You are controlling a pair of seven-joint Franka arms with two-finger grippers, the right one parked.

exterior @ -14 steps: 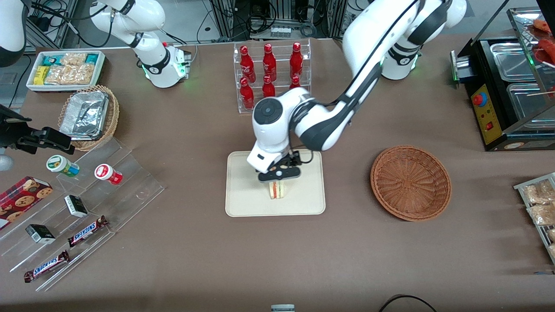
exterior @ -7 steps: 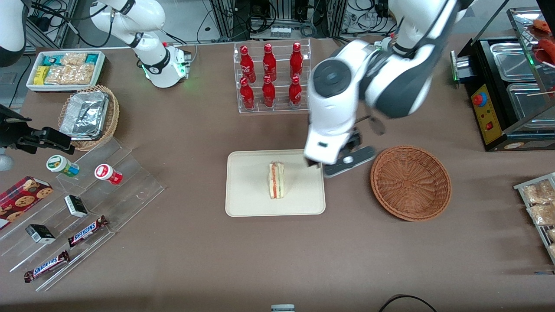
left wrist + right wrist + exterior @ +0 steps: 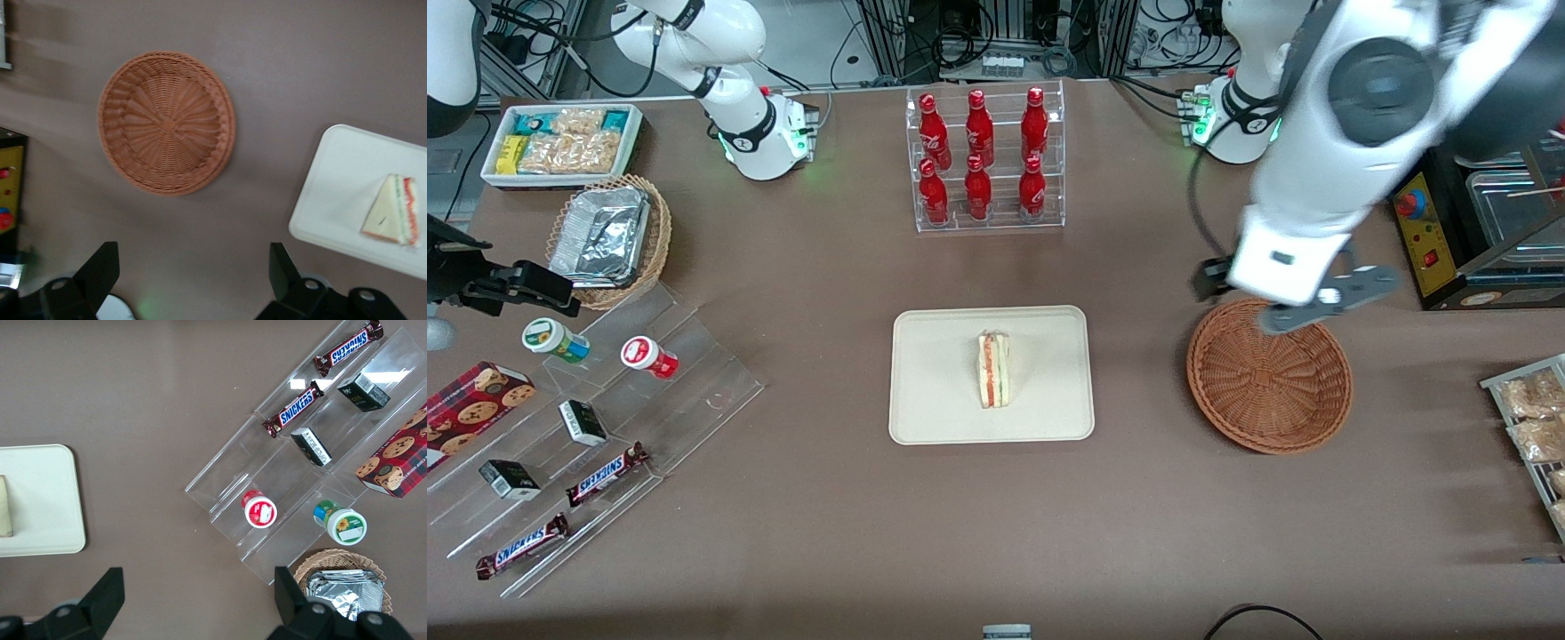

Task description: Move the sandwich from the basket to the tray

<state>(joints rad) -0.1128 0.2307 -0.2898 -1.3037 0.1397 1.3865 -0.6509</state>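
Note:
The sandwich (image 3: 994, 369) lies on its side near the middle of the cream tray (image 3: 934, 391), with red and green filling showing. The reddish-brown basket (image 3: 1267, 378) has nothing in it and sits beside the tray, toward the working arm's end of the table. My gripper (image 3: 1285, 298) hangs high over the basket's rim, on the side farther from the front camera. The left wrist view looks down on the basket (image 3: 167, 123), the tray (image 3: 347, 193) and the sandwich (image 3: 393, 213). There the gripper (image 3: 193, 257) stands open with nothing between its fingers (image 3: 100, 267).
A clear rack of red bottles (image 3: 985, 160) stands farther from the front camera than the tray. A stepped acrylic shelf (image 3: 694, 382) with snacks, a tan wicker basket (image 3: 660, 233) and a white bin (image 3: 633, 142) lie toward the parked arm's end. A black machine (image 3: 1427, 231) stands by the working arm.
The gripper rose from over the tray and swung toward the working arm's end to above the basket. The sandwich stays on the tray.

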